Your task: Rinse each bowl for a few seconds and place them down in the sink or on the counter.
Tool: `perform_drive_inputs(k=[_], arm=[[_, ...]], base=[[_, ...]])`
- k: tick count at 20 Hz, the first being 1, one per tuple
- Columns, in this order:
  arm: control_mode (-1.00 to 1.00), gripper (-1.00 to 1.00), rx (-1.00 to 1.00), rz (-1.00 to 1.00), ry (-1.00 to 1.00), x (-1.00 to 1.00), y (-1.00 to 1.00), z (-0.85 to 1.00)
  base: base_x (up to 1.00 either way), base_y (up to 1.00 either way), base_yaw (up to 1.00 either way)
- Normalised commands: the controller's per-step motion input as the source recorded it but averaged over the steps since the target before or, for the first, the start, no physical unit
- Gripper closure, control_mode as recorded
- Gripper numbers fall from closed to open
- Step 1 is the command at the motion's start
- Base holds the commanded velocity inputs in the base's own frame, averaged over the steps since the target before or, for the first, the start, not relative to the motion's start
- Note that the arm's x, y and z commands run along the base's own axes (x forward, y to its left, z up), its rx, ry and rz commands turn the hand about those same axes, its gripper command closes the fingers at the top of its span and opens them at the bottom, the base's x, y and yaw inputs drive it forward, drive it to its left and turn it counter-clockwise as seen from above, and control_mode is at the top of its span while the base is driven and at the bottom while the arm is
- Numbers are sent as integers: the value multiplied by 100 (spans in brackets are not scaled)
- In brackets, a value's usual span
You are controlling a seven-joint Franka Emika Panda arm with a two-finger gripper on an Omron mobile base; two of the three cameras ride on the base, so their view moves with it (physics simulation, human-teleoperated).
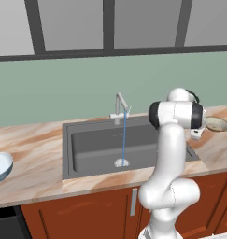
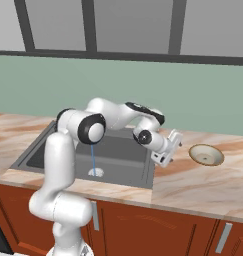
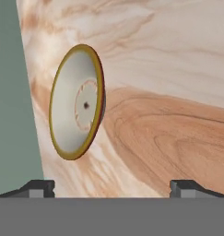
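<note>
The shallow beige bowl (image 2: 206, 154) sits on the counter (image 2: 203, 187) to the right of the sink (image 2: 130, 150). My gripper (image 2: 176, 141) hovers open just left of it, above the counter by the sink's right edge, and points toward it. In the hand view the beige bowl (image 3: 79, 103) lies straight ahead, some way beyond the gripper (image 3: 112, 189), with nothing between the two dark fingertips (image 3: 37, 188). The pale blue-white bowl (image 1: 0, 165) rests on the counter (image 1: 35, 179) far left of the sink (image 1: 96, 149), partly cut off by the picture's edge.
A thin stream of water (image 1: 124, 135) runs from the silver tap (image 1: 119, 105) down to the drain (image 1: 121, 163). A pale green wall stands behind the counter. My own arm crosses over the sink's right half. Reddish-brown cabinet doors (image 1: 87, 212) lie below.
</note>
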Motion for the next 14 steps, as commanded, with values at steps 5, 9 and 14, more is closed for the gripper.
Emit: perform_drive_inputs(k=[5,9,14], arm=[[-100,-100,3,-2,3,19,-28,0],[-100,-100,5,-3,5,21,-29,0],[-100,-100,5,-3,5,22,-28,1]], base=[[0,0,0],[0,0,0],[0,0,0]])
